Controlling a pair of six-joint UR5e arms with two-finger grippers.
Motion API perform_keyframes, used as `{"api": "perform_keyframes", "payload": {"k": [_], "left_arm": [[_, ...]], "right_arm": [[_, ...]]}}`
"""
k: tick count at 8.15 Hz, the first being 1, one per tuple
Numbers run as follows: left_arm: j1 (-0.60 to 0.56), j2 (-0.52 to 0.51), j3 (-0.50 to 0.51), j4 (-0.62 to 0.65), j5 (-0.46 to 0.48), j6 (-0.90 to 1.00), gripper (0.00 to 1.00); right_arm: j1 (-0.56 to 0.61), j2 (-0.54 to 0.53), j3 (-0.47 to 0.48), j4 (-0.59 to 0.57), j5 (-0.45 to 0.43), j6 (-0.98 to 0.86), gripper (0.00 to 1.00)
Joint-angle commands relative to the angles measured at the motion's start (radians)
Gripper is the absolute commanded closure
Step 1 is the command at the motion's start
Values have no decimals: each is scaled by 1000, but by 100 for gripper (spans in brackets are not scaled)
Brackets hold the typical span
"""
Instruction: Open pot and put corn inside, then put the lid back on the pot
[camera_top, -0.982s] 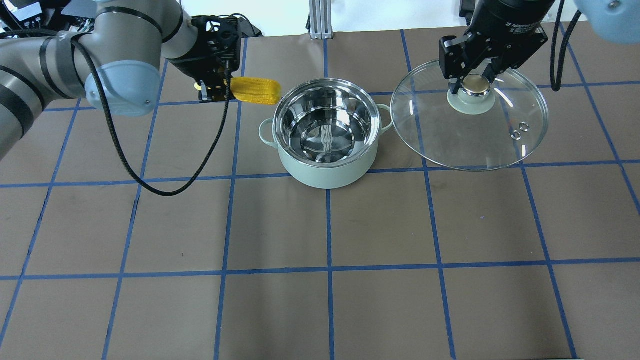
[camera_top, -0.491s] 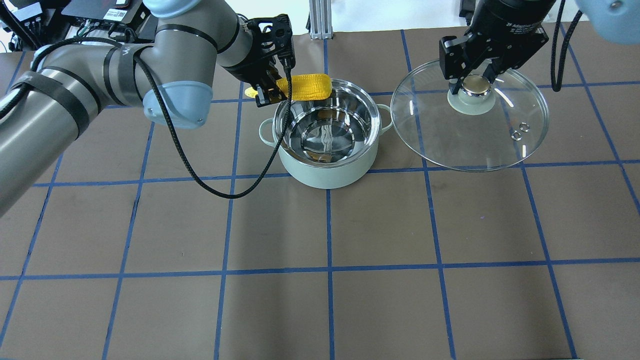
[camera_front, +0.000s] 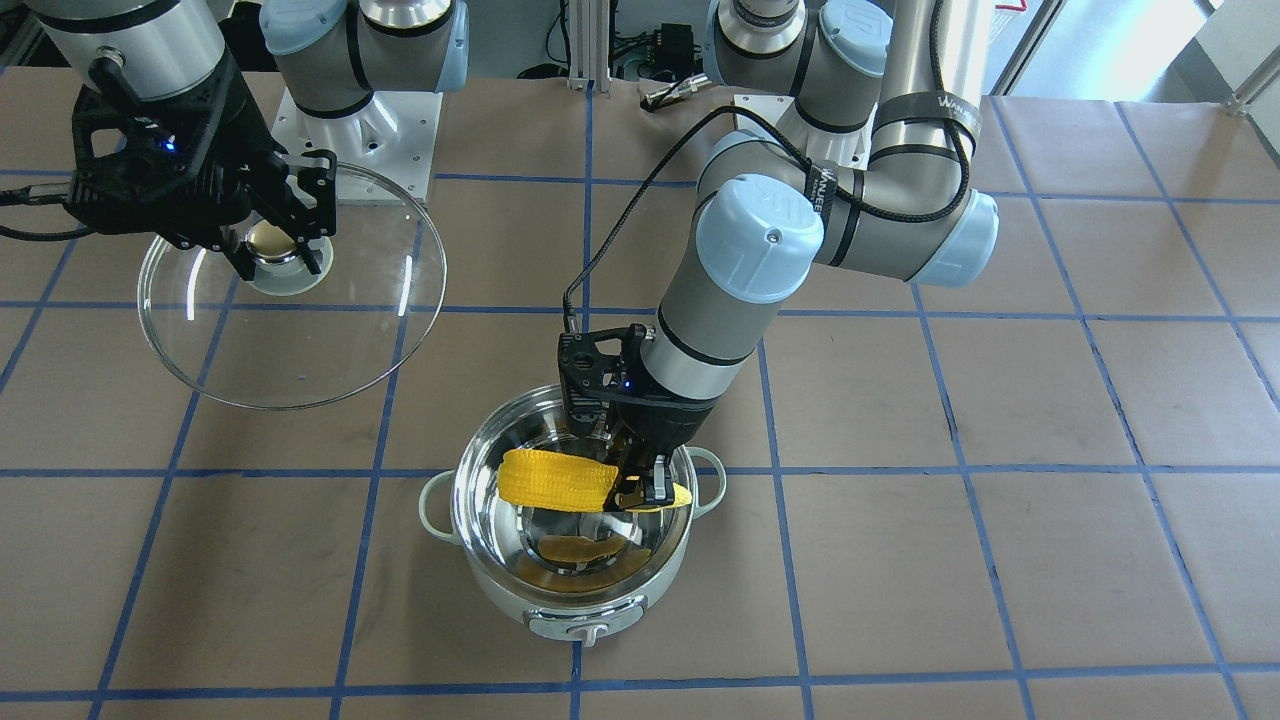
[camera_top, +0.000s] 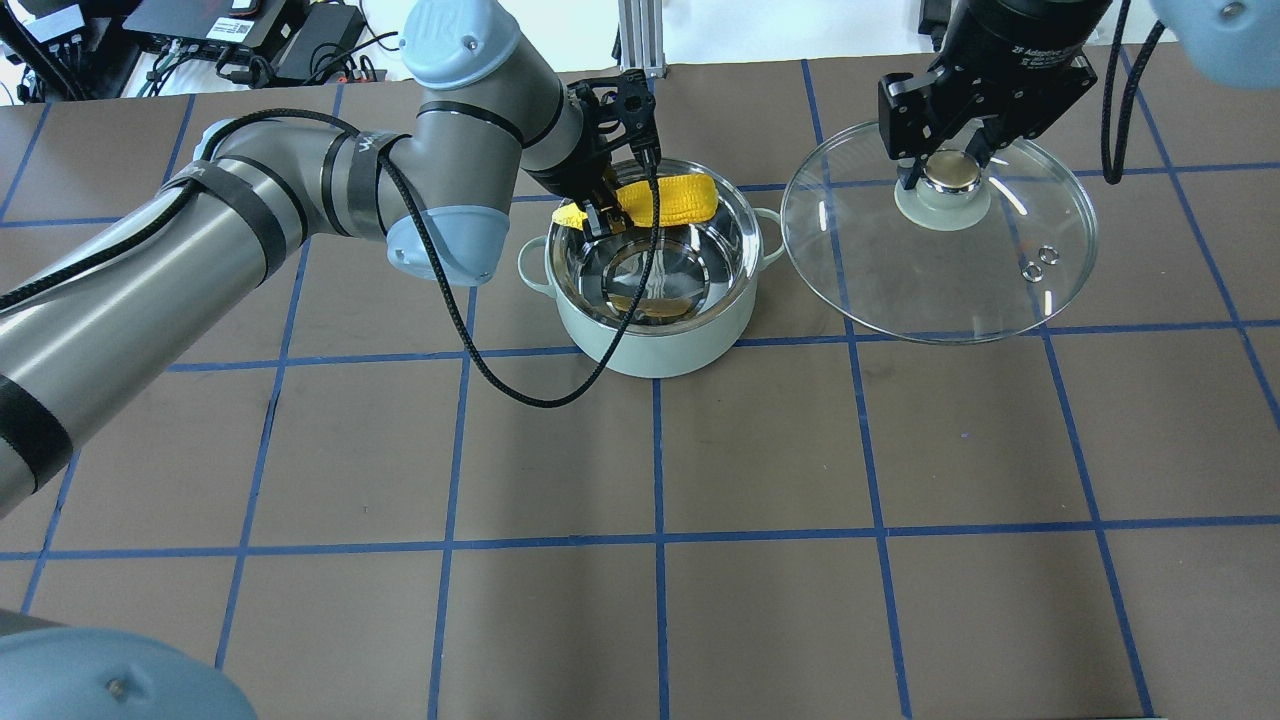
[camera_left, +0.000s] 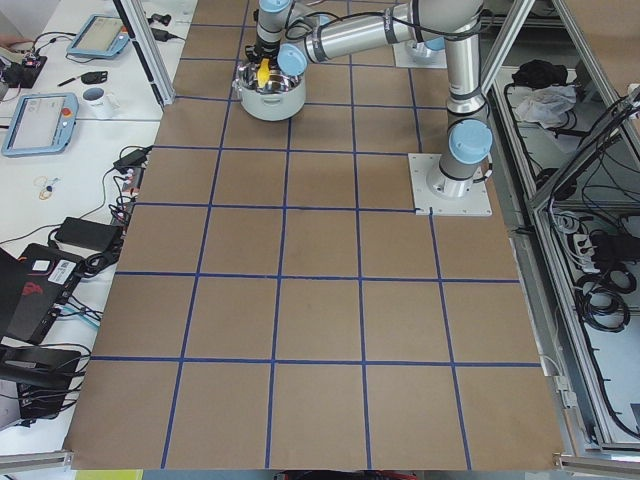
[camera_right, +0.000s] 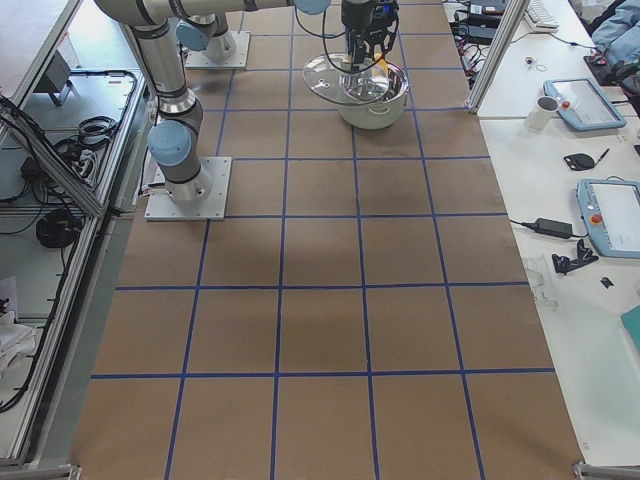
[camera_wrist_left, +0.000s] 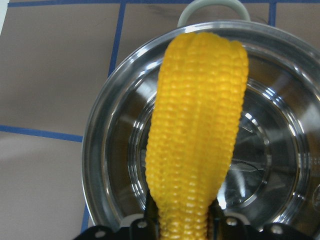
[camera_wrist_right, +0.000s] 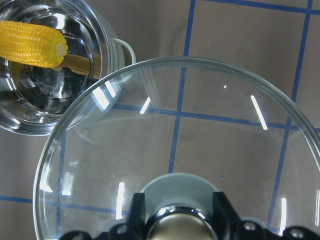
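The pale mint pot (camera_top: 650, 345) stands open, its steel inside bare (camera_front: 575, 545). My left gripper (camera_top: 603, 213) is shut on the tapered end of the yellow corn (camera_top: 672, 199) and holds it level over the pot's mouth, above the back part of the opening. The corn also shows in the front view (camera_front: 555, 480), the left wrist view (camera_wrist_left: 197, 135) and the right wrist view (camera_wrist_right: 30, 42). My right gripper (camera_top: 945, 165) is shut on the knob of the clear glass lid (camera_top: 940, 270) and holds it in the air to the pot's right (camera_front: 290, 330).
The brown table (camera_top: 660, 480) is marked with blue tape lines. A black cable (camera_top: 480, 350) hangs from my left arm over the table in front of the pot. Operator desks with tablets (camera_left: 40, 120) stand beyond the table's far edge.
My left arm has carried the corn to the right, from beside the pot to over its opening. My right gripper and the lid have not moved.
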Motion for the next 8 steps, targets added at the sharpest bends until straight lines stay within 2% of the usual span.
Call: {"api": "perform_keyframes", "payload": {"k": [1, 5, 6, 7, 8], "left_arm": [[-6, -31, 1, 7, 4, -39, 100], [-9, -57, -1, 7, 8, -95, 100], [-9, -57, -1, 6, 10, -105, 92], [-10, -57, -1, 6, 10, -147, 41], [-12, -54, -1, 6, 8, -193, 0]], "right_arm": [[1, 0, 0, -4, 0, -3, 90], [1, 0, 0, -15, 2, -12, 90], [1, 0, 1, -15, 3, -12, 90], [0, 0, 2, -15, 2, -14, 90], [1, 0, 0, -15, 3, -14, 90]]}}
